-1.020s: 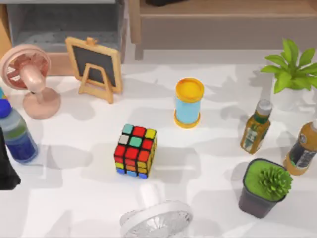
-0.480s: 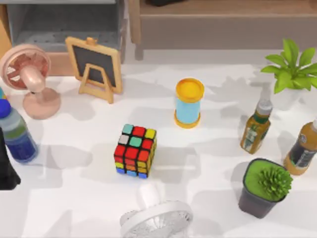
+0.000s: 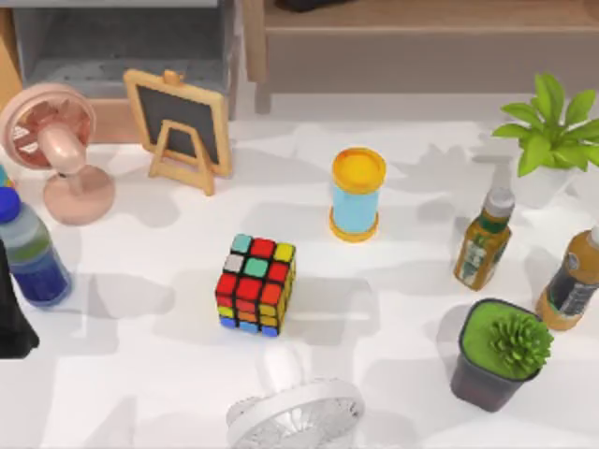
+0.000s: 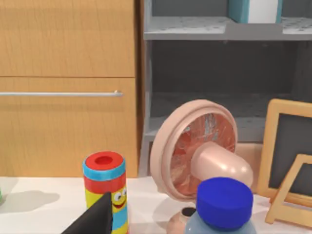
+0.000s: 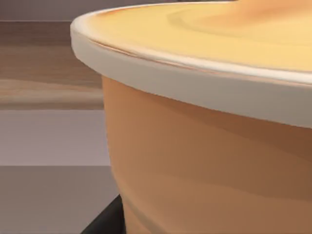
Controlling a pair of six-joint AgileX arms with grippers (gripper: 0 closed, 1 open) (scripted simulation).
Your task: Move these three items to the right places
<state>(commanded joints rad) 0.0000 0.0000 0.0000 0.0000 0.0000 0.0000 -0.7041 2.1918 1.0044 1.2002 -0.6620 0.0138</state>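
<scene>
bright even light, soft overlapping shadows on white table, slightly blurry

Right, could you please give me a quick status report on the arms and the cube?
Left arm parked at table's left edge. Puzzle cube untouched, upright mid-table. White fan close in front of it, yellow-lidded canister behind and to the right.

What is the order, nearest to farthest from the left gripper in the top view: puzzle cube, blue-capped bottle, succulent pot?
1. blue-capped bottle, just beside the left gripper at the far left.
2. puzzle cube, near the centre.
3. succulent pot, far right.
</scene>
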